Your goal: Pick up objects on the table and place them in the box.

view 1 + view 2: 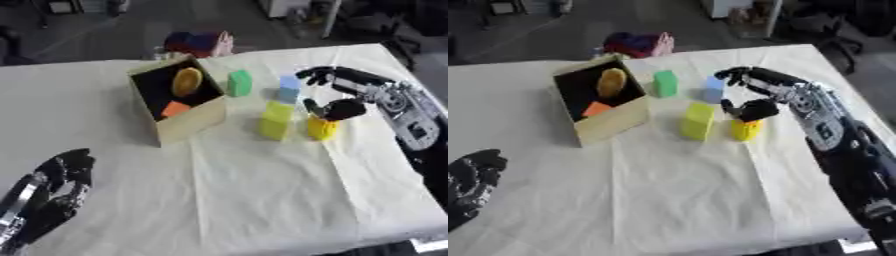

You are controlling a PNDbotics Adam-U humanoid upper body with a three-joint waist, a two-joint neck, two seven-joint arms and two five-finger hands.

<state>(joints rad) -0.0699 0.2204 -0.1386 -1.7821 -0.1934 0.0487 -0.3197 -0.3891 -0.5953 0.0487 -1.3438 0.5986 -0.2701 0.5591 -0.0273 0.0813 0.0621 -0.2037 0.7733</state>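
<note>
Worktop [262,200] covered by a pale cloth fills the left eye view. A wooden box [188,122] sits left of centre, upright so its open mouth faces up; inside lie an orange oval piece [186,81] and a small orange wedge [175,109]. Just right of the box stands a green block [240,82]. Further right are a light blue block [289,89], a tall yellow-green block [276,120] standing upright, and a short yellow cylinder [321,128]. The right hand [344,108] comes in from the right edge and hovers open above the yellow cylinder, thumb held apart from the fingers while the fingers stretch out toward the blue block. It is not yet gripping the cylinder. The left hand [54,187] rests idle at the lower left corner, fingers loosely bent and holding nothing.

Right eye view shows the same layout shifted slightly left. Here the cylinder stands upright, its long axis vertical, directly beneath the right hand. The box lies to the left of that hand, beyond the yellow-green block, which stands between them. The right hand is by far the nearer one to every loose block; the left hand is well apart from them. My judgement is that carrying the cylinder to the box calls for lifting it above the yellow-green block before moving left.
</note>
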